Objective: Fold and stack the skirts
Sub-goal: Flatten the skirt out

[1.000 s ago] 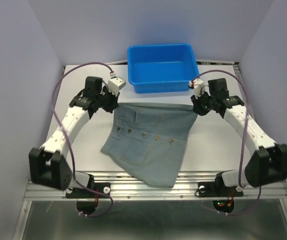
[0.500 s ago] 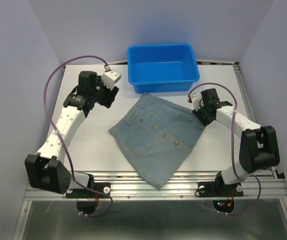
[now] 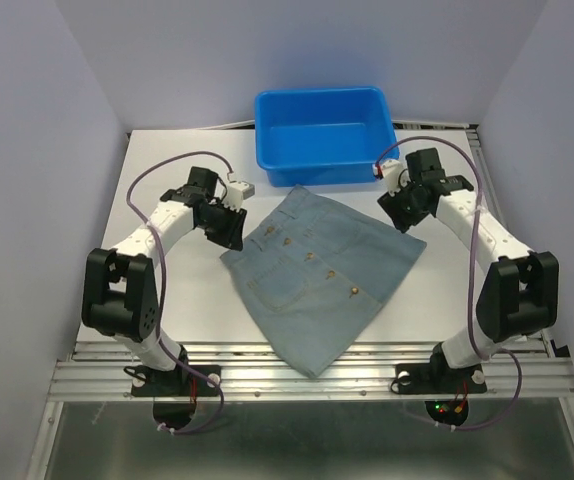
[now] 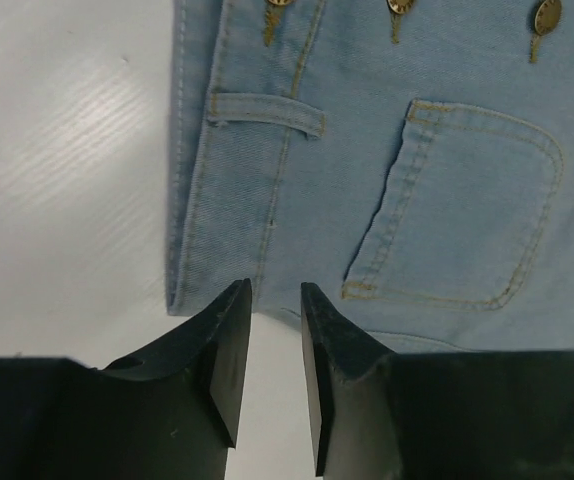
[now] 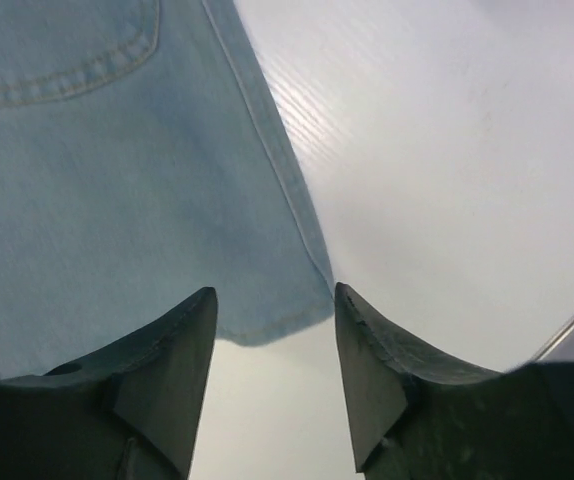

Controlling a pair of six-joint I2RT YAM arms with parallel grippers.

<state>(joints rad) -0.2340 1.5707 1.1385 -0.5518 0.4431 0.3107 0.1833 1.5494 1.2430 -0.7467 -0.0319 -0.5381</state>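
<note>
- Denim skirt (image 3: 317, 275) lies spread flat on the table (image 3: 447, 300), button side up and skewed. Its far corner is just beside the blue tub (image 3: 319, 95) and its near corner reaches the front edge.
- Left gripper (image 4: 275, 292): jaws parted by a narrow gap, nothing between them, tips at the waistband corner.
- Right gripper (image 5: 275, 296): jaws wider apart, nothing held, tips well above the cloth near the right-hand corner.
- Progress: no fold made and no stack. Only one skirt in view.
- Left to do, as I read it: pinch both corners, fold, then stack.
</note>
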